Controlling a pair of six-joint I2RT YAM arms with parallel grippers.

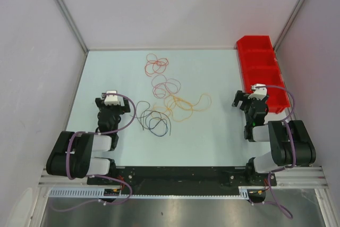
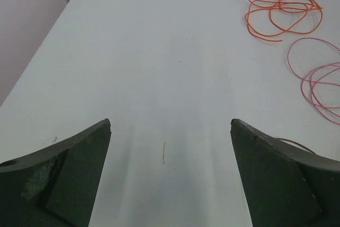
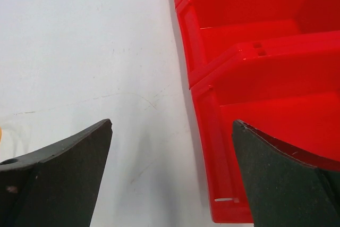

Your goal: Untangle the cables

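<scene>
Top external shows you the cables (image 1: 166,91) mid-table (image 1: 212,136), the red one seemingly apart while pink, yellow and dark ones overlap, so most untangling remains, with left tool (image 2: 170,126) and right tool (image 3: 172,123) spread, empty.

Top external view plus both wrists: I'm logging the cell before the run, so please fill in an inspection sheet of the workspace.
Surface: pale table; a faint thin mark lies ahead of the left gripper.
Job's things: red cable is coiled at the far side, seemingly apart; pink cable, orange-yellow cable and dark cable overlap mid-table.
Clutter: red bins at the far right edge; the visible compartments look empty.
Grippers: left gripper and right gripper are both open, holding nothing.
Cables: purple hoses loop along both arms.
Surroundings: pale walls on three sides; metal rail at the near edge.
</scene>
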